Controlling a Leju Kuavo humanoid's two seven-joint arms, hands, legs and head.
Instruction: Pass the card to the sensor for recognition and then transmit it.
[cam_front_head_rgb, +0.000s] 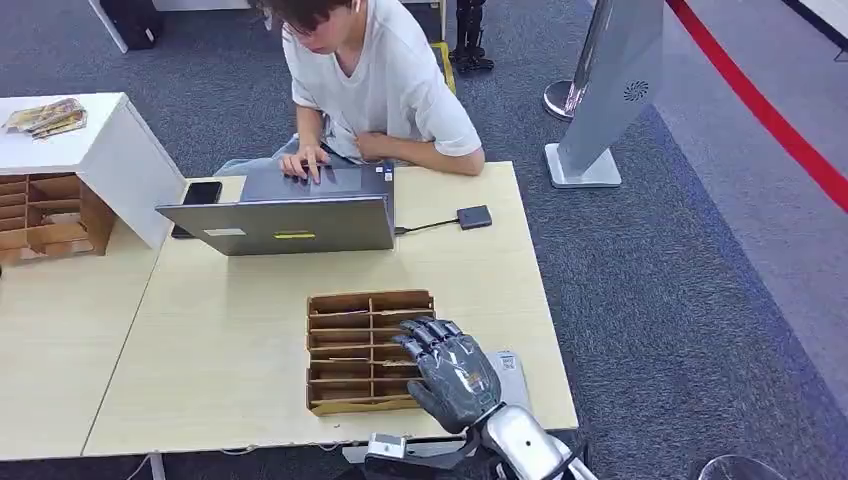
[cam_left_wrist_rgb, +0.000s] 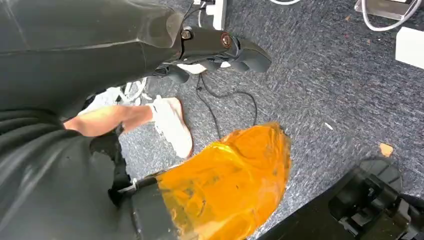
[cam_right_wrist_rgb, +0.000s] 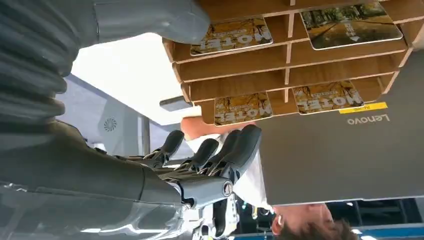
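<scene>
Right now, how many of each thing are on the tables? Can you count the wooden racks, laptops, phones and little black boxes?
Wooden racks: 2, one by the robot hand at, one on the left at
Laptops: 1
Phones: 1
Little black boxes: 1
Total: 5

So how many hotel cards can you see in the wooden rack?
4 in the right wrist view: two in one row, two nearer the laptop. Others may be hidden.
</scene>
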